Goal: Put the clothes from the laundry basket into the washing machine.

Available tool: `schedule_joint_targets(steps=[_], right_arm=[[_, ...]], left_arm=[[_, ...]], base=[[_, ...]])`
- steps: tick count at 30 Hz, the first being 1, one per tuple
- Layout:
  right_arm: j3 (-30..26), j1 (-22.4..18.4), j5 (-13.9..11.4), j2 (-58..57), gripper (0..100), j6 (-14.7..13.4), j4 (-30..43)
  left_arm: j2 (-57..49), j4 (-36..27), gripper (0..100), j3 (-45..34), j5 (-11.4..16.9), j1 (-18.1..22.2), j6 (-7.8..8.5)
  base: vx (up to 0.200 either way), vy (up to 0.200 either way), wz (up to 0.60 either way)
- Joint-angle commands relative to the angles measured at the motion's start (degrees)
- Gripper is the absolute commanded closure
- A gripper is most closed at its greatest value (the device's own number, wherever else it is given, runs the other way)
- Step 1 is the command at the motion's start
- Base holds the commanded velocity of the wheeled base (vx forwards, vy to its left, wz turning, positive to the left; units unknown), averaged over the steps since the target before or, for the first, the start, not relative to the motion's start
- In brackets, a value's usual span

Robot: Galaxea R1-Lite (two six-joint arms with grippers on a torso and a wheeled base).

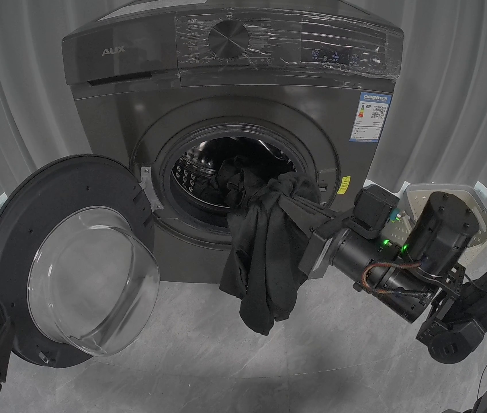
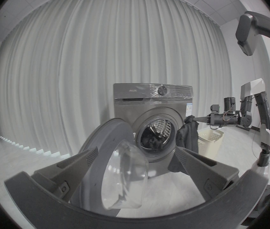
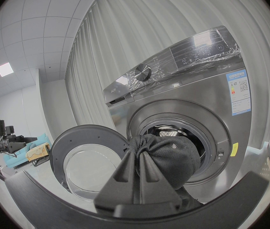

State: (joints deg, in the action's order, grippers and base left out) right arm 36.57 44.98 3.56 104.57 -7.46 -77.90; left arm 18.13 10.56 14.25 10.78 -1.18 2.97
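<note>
Gripping 1 dark garment at mouth of 1 washer, R gripper clamped tight; L gripper wide apart, empty.

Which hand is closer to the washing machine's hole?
Right. The right gripper holds dark clothes at the washing machine's opening; the left gripper is farther away, in front of the door.

Dark garment half out of washing machine

A pleated pale curtain covers the wall behind a grey tiled floor. One ceiling panel is lit. A teal sofa stands far off.
</note>
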Motion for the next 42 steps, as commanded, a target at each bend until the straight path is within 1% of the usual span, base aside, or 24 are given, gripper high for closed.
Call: schedule_joint_targets(steps=[1, 3, 5, 6, 9, 10, 11, 13, 16, 17, 20, 23, 25, 26, 27, 28, 29, 30, 31, 42], right_arm=[[9.31, -1.39, -0.22, 5.73, 100, 0.08, 3.19], [10.89, -2.09, -0.22, 6.79, 100, -0.01, 4.16], [12.91, -2.36, -0.22, 8.10, 100, -0.01, 4.42], [13.53, -2.44, -0.13, 8.63, 100, -0.01, 4.51], [15.55, -2.80, -0.04, 10.21, 100, -0.01, 4.60], [15.72, -2.80, 0.04, 10.39, 100, -0.01, 4.60], [16.43, -2.97, 0.04, 11.36, 100, -0.10, 4.51], [16.87, -3.24, 0.13, 12.15, 100, -0.10, 4.51], [18.18, -3.24, 0.31, 13.29, 100, -0.10, 4.51], [18.89, -3.32, 0.75, 13.91, 100, -0.10, 4.60], [20.47, -3.85, 1.36, 15.22, 100, -0.10, 4.86], [21.26, -3.94, 1.45, 15.75, 100, -0.19, 5.65], [22.14, -4.29, 1.36, 15.93, 100, -0.19, 6.00], [22.58, -4.29, 1.36, 15.93, 100, -0.19, 6.09], [23.02, -4.29, 1.36, 15.93, 100, -0.19, 6.18], [23.02, -4.29, 1.36, 15.93, 100, -0.19, 6.18], [23.90, -4.29, 1.45, 16.02, 100, -0.19, 6.71], [23.98, -4.29, 1.45, 16.10, 100, -0.19, 6.71], [24.25, -4.29, 1.45, 16.45, 100, -0.19, 6.79], [24.34, -4.29, 1.45, 17.60, 100, -0.36, 6.35]], left_arm=[[29.86, 12.82, 0, 4.29, 6.89, -9.10, 1.68], [34.34, 15.90, 0, 4.29, 6.54, -12.26, 0.80], [39.97, 19.68, 0, 4.21, 5.83, -14.46, -0.43], [42.34, 21.52, 0, 4.21, 5.48, -15.43, -0.69], [49.90, 28.73, 0, 4.12, 4.08, -18.86, -1.04], [50.60, 29.43, 0, 4.12, 3.81, -19.12, -1.13], [55.44, 34.36, 0, 4.47, 1.79, -21.41, -1.92], [59.39, 37.96, 0, 4.65, 0.03, -23.08, -2.36], [64.67, 42.35, 0, 5.17, -1.20, -25.10, -2.27], [66.86, 44.46, 0, 5.61, -1.55, -26.59, -2.45], [70.47, 46.04, 0, 7.19, -2.08, -28.79, -2.80], [72.58, 46.04, 0, 8.51, -2.43, -29.23, -3.15], [75.83, 45.96, 0, 11.15, -2.51, -29.58, -3.68], [76.71, 45.87, 0, 11.85, -2.51, -29.84, -4.12], [77.59, 45.87, 0, 12.47, -2.51, -30.19, -5.00], [77.59, 45.87, 0, 12.47, -2.51, -30.19, -5.00], [79.61, 45.78, 0, 13.79, -2.51, -30.99, -6.93], [79.78, 45.78, 0, 13.87, -2.51, -31.07, -7.02], [82.16, 46.22, 0, 14.75, -2.51, -31.78, -7.81], [90.24, 46.31, 0, 19.06, -2.34, -31.78, -7.98]], base=[[0.000, 0.000, 0.00], [0.000, 0.000, 0.00], [0.000, 0.000, 0.00], [0.000, 0.000, 0.00], [0.000, 0.000, 0.00], [0.000, 0.000, 0.00], [0.000, 0.000, 0.00], [0.000, 0.000, 0.00], [0.000, 0.000, 0.00], [0.000, 0.000, 0.00], [0.000, 0.000, 0.00], [0.000, 0.000, 0.00], [0.000, 0.000, 0.00], [0.000, 0.000, 0.00], [0.000, 0.000, 0.00], [0.000, 0.000, 0.00], [0.000, 0.000, 0.00], [0.000, 0.000, 0.00], [0.000, 0.000, 0.00], [0.000, 0.000, 0.00]])
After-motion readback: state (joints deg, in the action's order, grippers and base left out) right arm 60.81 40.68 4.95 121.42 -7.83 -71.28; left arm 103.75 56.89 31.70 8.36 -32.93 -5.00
